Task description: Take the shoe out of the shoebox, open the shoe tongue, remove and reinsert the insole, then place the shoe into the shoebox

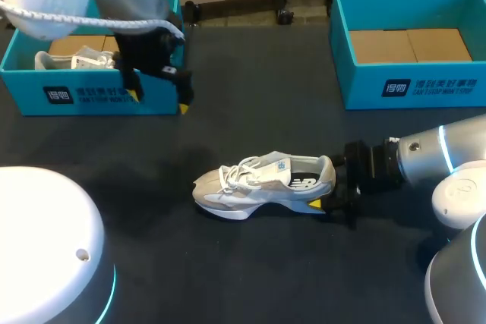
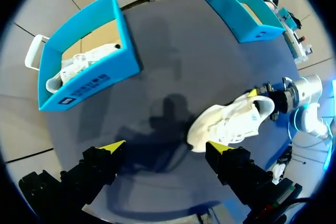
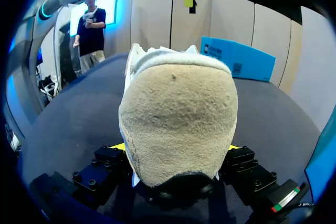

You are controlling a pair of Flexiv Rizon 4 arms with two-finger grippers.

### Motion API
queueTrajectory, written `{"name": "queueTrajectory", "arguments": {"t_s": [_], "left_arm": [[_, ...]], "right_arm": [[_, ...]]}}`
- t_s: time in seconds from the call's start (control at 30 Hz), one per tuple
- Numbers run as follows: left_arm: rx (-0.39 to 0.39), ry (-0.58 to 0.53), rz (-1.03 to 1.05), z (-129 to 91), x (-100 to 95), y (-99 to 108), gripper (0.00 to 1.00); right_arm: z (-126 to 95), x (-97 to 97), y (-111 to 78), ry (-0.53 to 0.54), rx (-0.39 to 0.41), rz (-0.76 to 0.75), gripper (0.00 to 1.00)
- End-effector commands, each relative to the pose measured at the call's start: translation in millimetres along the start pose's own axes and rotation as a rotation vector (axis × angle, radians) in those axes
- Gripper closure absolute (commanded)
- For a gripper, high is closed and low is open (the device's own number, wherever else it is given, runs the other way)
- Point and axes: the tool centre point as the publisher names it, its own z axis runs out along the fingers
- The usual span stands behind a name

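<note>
sneaker (image 1: 262, 181): on its sole, centre of bench (image 1: 228, 263), toe left | right gripper (image 1: 328, 186): clamped on its heel | left gripper (image 1: 159, 101): spread wide, empty, by far-left shoebox (image 1: 91, 100) | handling: likely light, soft upper; heel probably the stiffest hold

Worktop (image 1: 250, 278): dark charcoal, matte, cloth-like surface, even in colour all over. In both wrist views its edge runs in a curve. Light diffuse, from above. Soft, blurred shadows (image 2: 168, 116) lie on the surface near the middle, with no hard outlines.
</note>
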Motion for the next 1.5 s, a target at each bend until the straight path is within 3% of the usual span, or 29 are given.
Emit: {"name": "queueTrajectory", "arguments": {"t_s": [0.03, 0.27, 0.5, 1.2, 1.33, 1.5], "left_arm": [[0.009, -0.012, 0.004, 6.7, 22.5, 5.8, 0.00], [0.012, -0.011, 0.020, 9.9, 56.4, 14.8, 0.00], [0.046, -0.050, 0.025, 13.5, 77.5, 20.5, 0.00], [0.046, -0.050, 0.025, 13.5, 77.5, 20.5, 0.00], [0.028, -0.074, -0.064, 16.7, 69.8, 21.2, 0.00], [0.017, -0.067, -0.115, 18.6, 75.7, 20.5, 0.00]], "right_arm": [[2.4, -0.2, 1.2, -0.002, 0.005, 0.001, 1.00], [2.4, -0.2, 1.2, -0.002, 0.005, 0.001, 1.00], [2.4, -0.2, 1.2, -0.002, 0.005, 0.001, 1.00], [2.4, -0.2, 1.2, -0.002, 0.005, 0.001, 1.00], [2.4, -0.2, 1.2, -0.002, 0.005, 0.001, 1.00], [2.4, -0.2, 1.2, -0.002, 0.005, 0.001, 1.00]]}}
